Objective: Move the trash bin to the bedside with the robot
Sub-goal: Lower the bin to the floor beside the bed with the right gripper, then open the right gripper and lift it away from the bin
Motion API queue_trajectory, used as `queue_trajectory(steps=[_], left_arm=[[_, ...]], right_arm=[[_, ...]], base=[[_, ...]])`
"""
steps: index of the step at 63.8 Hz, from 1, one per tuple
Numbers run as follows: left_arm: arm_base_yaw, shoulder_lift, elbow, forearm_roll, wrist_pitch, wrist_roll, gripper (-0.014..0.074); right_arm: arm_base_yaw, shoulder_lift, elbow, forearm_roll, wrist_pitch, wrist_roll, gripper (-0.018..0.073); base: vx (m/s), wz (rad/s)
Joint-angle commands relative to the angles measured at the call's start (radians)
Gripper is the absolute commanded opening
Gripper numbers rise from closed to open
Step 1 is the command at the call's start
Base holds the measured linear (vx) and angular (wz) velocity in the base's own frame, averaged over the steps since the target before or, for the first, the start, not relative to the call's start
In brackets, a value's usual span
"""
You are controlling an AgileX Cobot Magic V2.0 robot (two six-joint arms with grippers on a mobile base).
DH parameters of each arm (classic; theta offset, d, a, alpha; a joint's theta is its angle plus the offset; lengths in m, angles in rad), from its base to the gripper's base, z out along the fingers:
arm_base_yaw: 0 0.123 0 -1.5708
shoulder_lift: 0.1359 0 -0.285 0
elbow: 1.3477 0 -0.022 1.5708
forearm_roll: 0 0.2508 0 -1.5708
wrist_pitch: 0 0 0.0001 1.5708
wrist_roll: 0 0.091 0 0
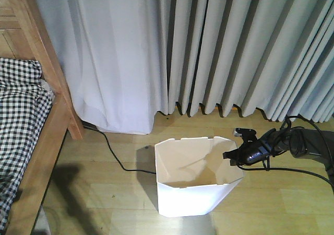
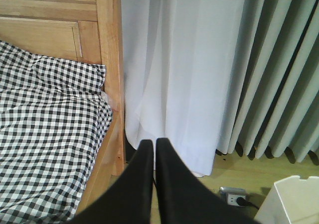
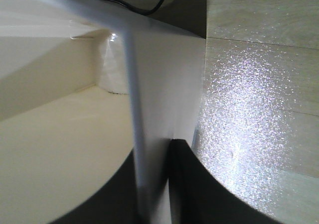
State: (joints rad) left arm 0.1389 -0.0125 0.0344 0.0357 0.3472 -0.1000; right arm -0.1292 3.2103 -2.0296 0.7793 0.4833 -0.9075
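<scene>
Right gripper [image 1: 233, 156] pinching rim of trash bin [image 1: 195, 193]; left gripper [image 2: 154, 147] pressed together, idle; still well apart from bedside [image 1: 49, 125], shove leftward remaining

The trash bin [image 2: 286, 199] is cut off at the frame's corner.

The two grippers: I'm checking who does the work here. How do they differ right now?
The right gripper is shut on the bin wall at its rim; the left gripper is shut on nothing. The right sits low at the bin; the left points toward the bed and curtain. Both are black.
</scene>
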Motion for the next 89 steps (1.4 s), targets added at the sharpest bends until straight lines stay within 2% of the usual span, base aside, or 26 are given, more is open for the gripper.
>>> queue_trajectory(steps=[1, 17, 35, 46, 72, 89], left_arm=[[-0.003, -0.014, 0.003, -0.002, -0.066, -0.004, -0.0006], [-0.003, -0.014, 0.003, -0.002, -0.066, -0.004, -0.0006], [-0.003, -0.014, 0.003, -0.002, -0.066, -0.004, -0.0006], [-0.003, -0.014, 0.003, -0.002, -0.066, -0.004, -0.0006], [-0.003, -0.014, 0.003, -0.002, -0.066, -0.004, -0.0006], [-0.003, -0.014, 0.003, -0.002, -0.066, -0.004, -0.0006]], right_arm=[[0.002, -0.052, -0.038, 0.016, 0.094, 0.054, 0.0017], [0.002, -0.052, -0.040, 0.003, 0.086, 0.054, 0.0055], [0.002, -0.052, -0.040, 0.003, 0.070, 0.054, 0.0146], [0.002, -0.052, -0.040, 0.003, 0.063, 0.054, 0.0246], [0.002, -0.067, -0.048, 0.004, 0.053, 0.056, 0.0543], [0.002, -0.070, -0.048, 0.002, 0.071, 0.054, 0.0566]], base=[[0.00, 0.00], [0.00, 0.00], [0.00, 0.00], [0.00, 0.00], [0.00, 0.00], [0.00, 0.00]])
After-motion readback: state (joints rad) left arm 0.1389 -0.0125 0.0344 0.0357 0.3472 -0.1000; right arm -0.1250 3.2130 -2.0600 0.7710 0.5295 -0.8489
